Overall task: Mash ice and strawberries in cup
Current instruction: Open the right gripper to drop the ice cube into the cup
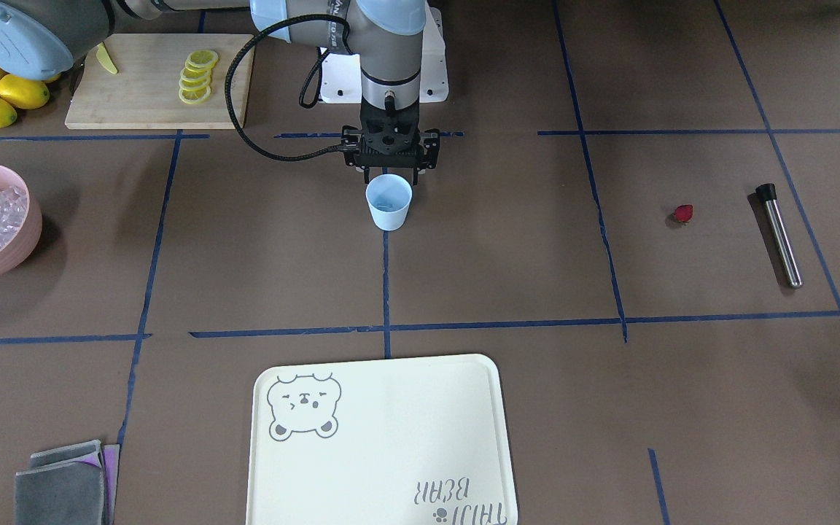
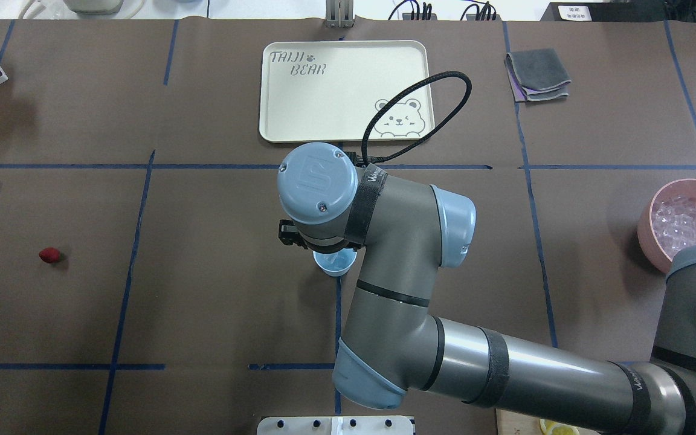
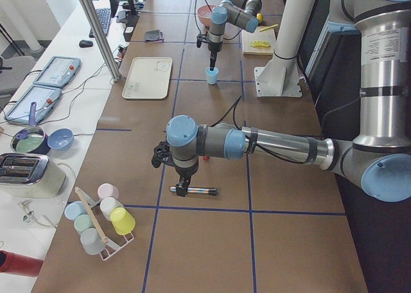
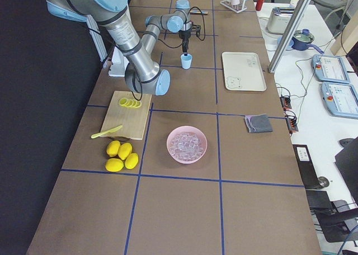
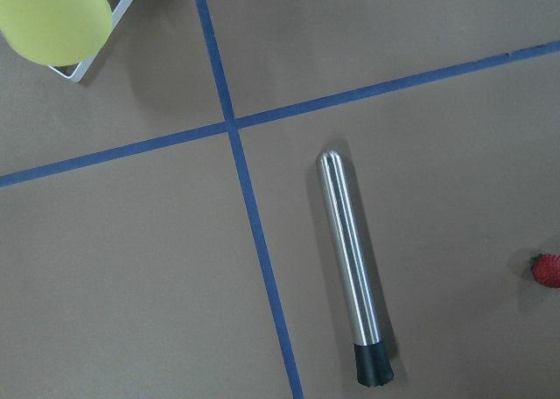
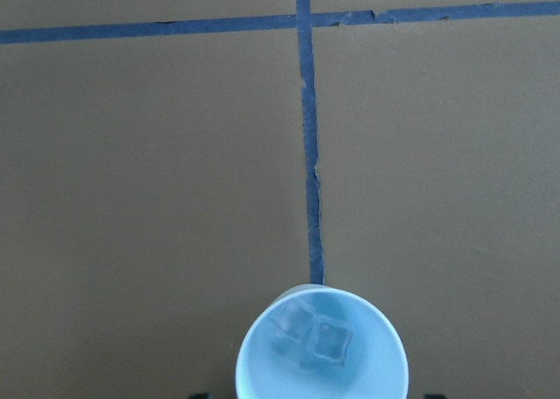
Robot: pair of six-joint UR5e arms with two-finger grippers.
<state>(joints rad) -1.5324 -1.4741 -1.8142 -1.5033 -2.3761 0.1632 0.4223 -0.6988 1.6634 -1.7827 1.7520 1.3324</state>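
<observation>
Two glassy ice cubes point(image 6: 328, 345) lie in the tapered pale-blue plastic cup point(image 1: 389, 208), centre frame on the matte brown, blue-taped desk point(image 1: 507, 240). The right jaws stand spread above it; the left jaws are open too.

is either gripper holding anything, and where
Nothing is held. The right gripper hangs open over the cup; the muddler lies free below the left gripper.

Pale blue cup point(image 1: 389, 204); dark red strawberry point(image 1: 683, 213); pink bowl point(image 1: 30, 233); yellow lemons point(image 1: 22, 91); cream tray point(image 1: 405, 437) with a bear print.
</observation>
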